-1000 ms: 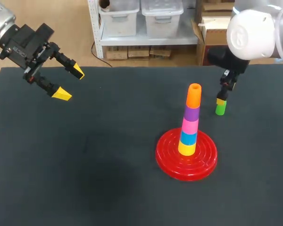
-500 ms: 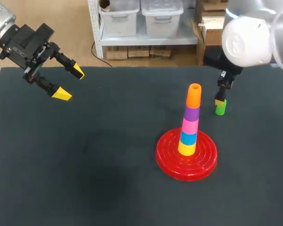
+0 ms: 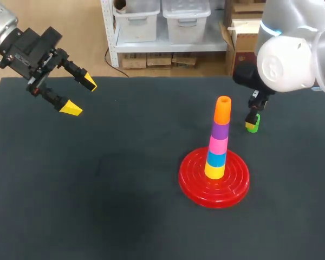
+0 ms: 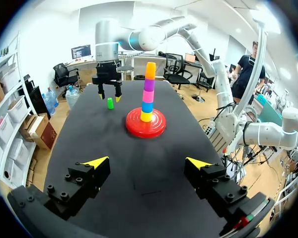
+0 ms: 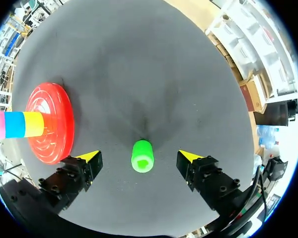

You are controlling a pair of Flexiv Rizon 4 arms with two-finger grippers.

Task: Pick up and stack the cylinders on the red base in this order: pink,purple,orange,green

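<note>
One piece left: the green cylinder (image 5: pixel 142 155) stands upright on the counter (image 3: pixel 124 189), near the red base (image 3: pixel 235 189) but not touching it.
Just changed: over the last second my right jaws have come down until they straddle it.
Right jaws: spread, one tip on each side, neither touching.
Left jaws: spread, unmoved, well apart from the work.
Stack: orange cylinder (image 3: pixel 222 110) tops purple cylinder (image 3: pixel 221 130) and pink cylinder (image 3: pixel 218 145).
Meaning: I judge the grasp comes next, closing and then lifting.

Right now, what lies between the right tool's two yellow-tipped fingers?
The green cylinder, upright and touching neither finger of the open right tool, as the right wrist view shows.
</note>
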